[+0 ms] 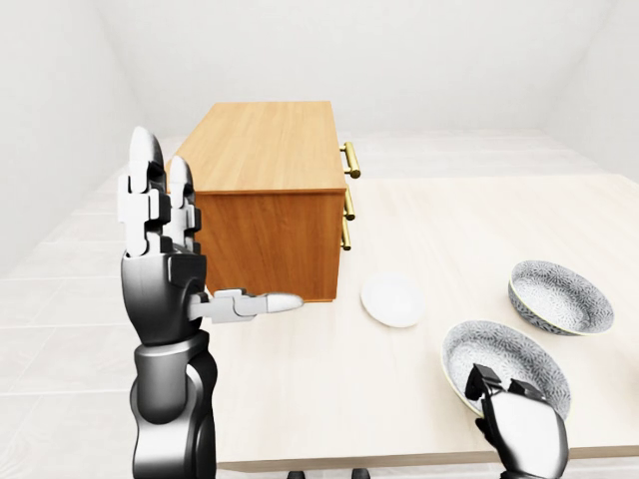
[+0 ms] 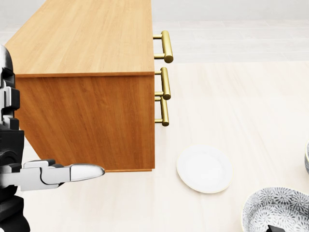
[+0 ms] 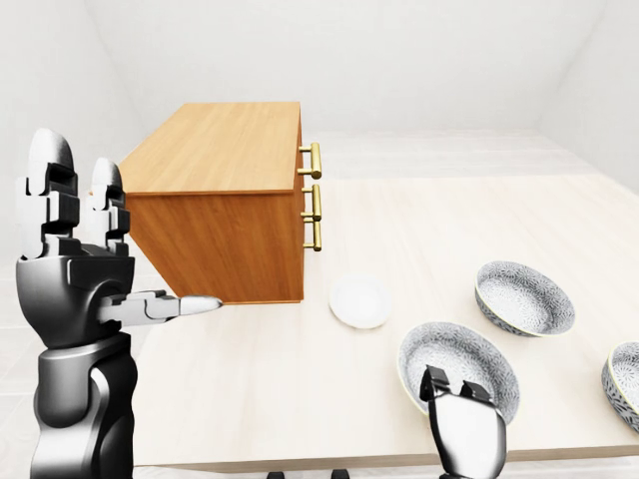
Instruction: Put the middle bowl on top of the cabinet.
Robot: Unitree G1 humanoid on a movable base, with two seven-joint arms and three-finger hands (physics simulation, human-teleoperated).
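Note:
Three grey patterned bowls show in the right-eye view: one low down [image 3: 457,367], one further up and right [image 3: 524,296], and a third cut off by the right edge [image 3: 625,384]. My right hand [image 3: 455,385] rises from the bottom edge over the lowest bowl's near rim, seen from behind with fingers pointing away and nothing in them. The wooden cabinet [image 1: 265,185] with brass handles [image 2: 165,82] stands at the table's upper left. Below and left of the cabinet, my left hand [image 1: 205,239] is raised and open, fingers upright, thumb pointing right.
A small white plate [image 1: 392,299] lies on the pale table [image 1: 319,399] between the cabinet and the bowls. The table's near edge runs along the bottom of the eye views. Pale floor and white walls lie beyond.

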